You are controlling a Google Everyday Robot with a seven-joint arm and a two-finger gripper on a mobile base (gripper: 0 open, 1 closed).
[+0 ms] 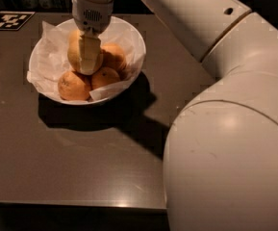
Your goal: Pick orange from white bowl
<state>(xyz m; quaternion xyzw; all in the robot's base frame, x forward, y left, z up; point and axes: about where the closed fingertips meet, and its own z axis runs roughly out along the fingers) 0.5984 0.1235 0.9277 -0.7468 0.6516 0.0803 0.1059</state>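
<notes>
The white bowl [134,46], lined with crumpled white paper, stands at the back left of the dark table. The orange [74,52], large and pale yellow-orange, sits on top of the pile in it. My gripper [82,64] comes down from above into the bowl. It is closing on the orange, with one finger [90,56] across the fruit's front and the other hidden behind it. Three smaller, deeper-orange fruits lie around and under it: front left [73,86], front middle [105,77], right [114,57].
My white arm [225,143] fills the right half of the view and hides the table there. A black-and-white marker tag [8,20] lies at the back left corner. The table's front edge [71,203] runs along the bottom.
</notes>
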